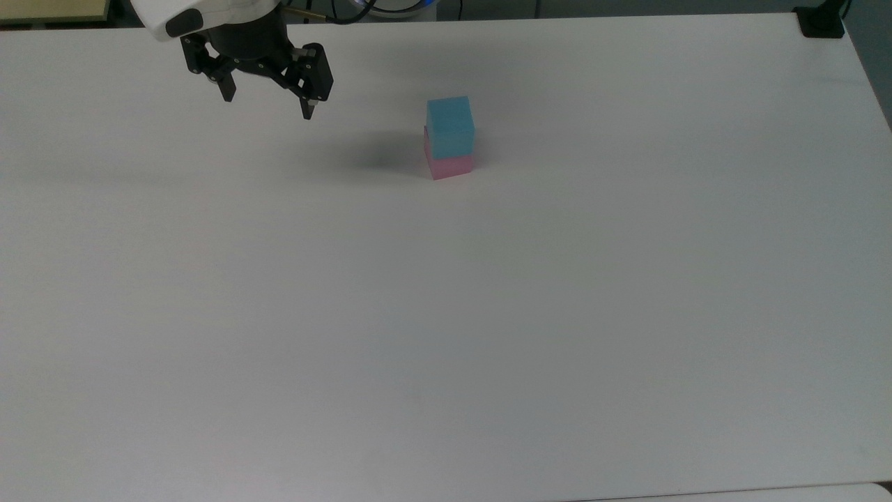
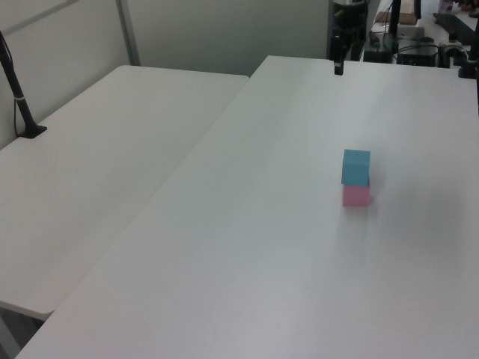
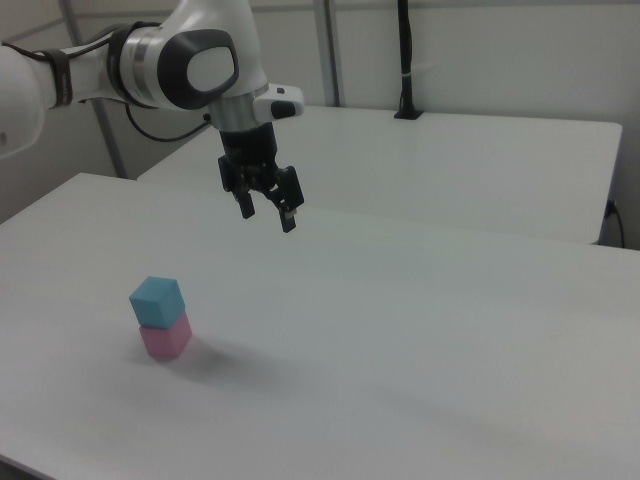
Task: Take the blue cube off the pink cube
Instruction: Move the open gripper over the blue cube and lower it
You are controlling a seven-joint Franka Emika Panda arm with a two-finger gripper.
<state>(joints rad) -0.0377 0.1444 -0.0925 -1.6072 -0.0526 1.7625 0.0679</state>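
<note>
gripper (image 1: 268,104): fingers spread, nothing between them, raised above the table (image 1: 488,314) and well apart from the stack. in the right view, gripper (image 3: 267,212) hanging from the white arm (image 3: 190,60), pointing down, higher than the cubes and off to the right view's right of them.

blue cube (image 1: 450,127): seated directly on the pink cube (image 1: 451,164), touching it, near the middle of the table's far half in the top view. stack upright, blue cube turned slightly against the pink one, so edges not quite flush.

handling, judged from appearance:
- plain matte faces, sharp edges, no visible give: probably rigid and light.
- matte surface likely to offer fair friction; slipping unlikely under a moderate squeeze.
- not likely fragile; main risk is dragging or toppling the pink cube if the blue one is pushed sideways.

where to grasp: two opposite vertical faces of the blue cube, around mid-height, fingertips kept above the seam with the pink cube. fingers to be aligned with the blue cube's own rotation, not the pink cube's. then a straight lift.

view differences:
- top view: offset rotation between the cubes, and the arm's soft shadow on the table beside the stack.
- right view: height gap between gripper and blue cube (image 3: 157,300), pink cube (image 3: 166,337) beneath.
- left view: blue cube (image 2: 356,167) on pink cube (image 2: 357,196), plus a second table (image 2: 97,149) adjoining.
</note>
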